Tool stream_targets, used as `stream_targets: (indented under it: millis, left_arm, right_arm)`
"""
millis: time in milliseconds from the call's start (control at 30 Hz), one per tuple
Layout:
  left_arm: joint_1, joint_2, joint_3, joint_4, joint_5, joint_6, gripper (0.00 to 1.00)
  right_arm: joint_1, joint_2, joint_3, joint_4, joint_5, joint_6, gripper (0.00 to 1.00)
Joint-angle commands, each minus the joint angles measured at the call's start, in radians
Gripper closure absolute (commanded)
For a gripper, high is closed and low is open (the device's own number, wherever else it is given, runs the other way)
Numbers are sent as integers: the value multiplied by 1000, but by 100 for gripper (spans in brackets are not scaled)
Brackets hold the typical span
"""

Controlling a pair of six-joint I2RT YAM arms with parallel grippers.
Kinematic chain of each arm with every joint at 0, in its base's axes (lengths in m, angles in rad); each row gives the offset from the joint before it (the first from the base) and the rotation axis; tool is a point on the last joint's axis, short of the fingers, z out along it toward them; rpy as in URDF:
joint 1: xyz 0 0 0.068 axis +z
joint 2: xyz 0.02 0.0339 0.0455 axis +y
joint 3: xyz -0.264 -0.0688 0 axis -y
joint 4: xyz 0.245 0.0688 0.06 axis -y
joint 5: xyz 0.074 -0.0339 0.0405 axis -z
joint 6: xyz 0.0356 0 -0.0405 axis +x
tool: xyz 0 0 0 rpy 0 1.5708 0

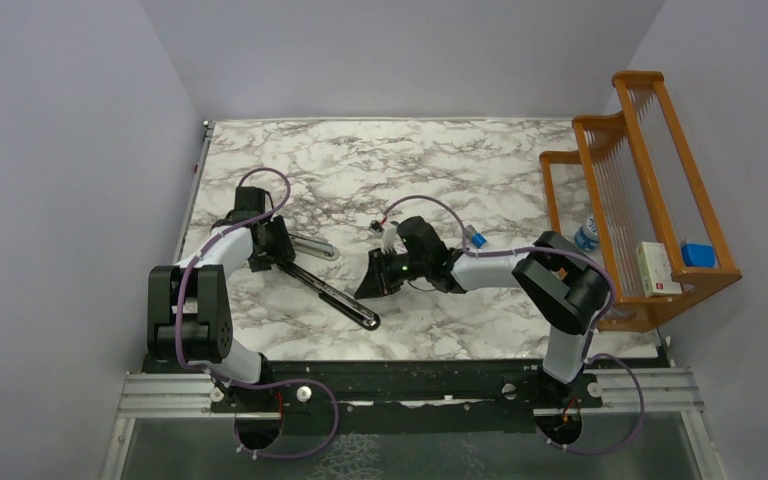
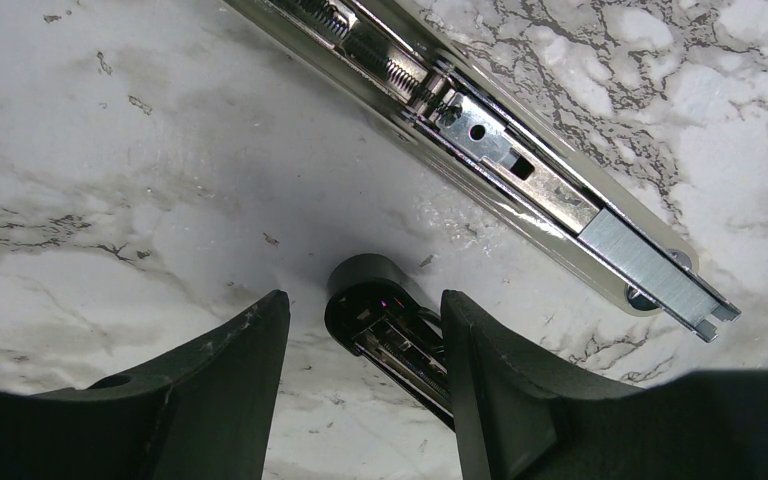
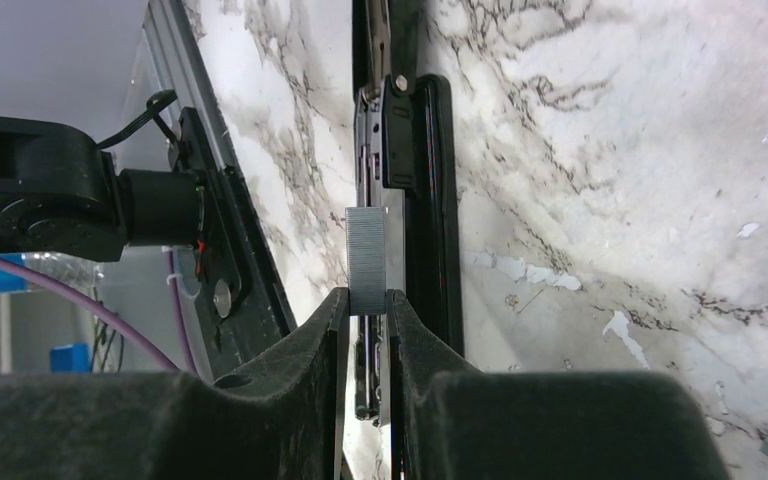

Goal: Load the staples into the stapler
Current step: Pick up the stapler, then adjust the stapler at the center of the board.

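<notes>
Staples — two strips, one tight between right fingers, one in grey stapler — left fingers apart

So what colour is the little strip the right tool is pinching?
Silvery grey staples, finely ribbed; clearest in the right wrist view.

Desk white marble, grey-brown veins; staplers black and grey with chrome trays; staples silvery-grey, finely lined; left pincer and right pincer black; rack orange-brown wood; box white and red; block blue
</notes>
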Motion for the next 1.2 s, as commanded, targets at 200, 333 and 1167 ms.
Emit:
stream_targets:
  millis: [200,333,1167]
  left_arm:
    - [-5,-25,27,-8,-30,11,39]
    - [-6,-30,26,-8,-32,10,38]
    - [-5,-40,29,-8,-32,8,38]
  right_arm:
    - [41,-117,52,-173,94,-145,80]
    - [88,-157,41,-236,102,-211,80]
    - [175,-125,56,-444,364,-308,81]
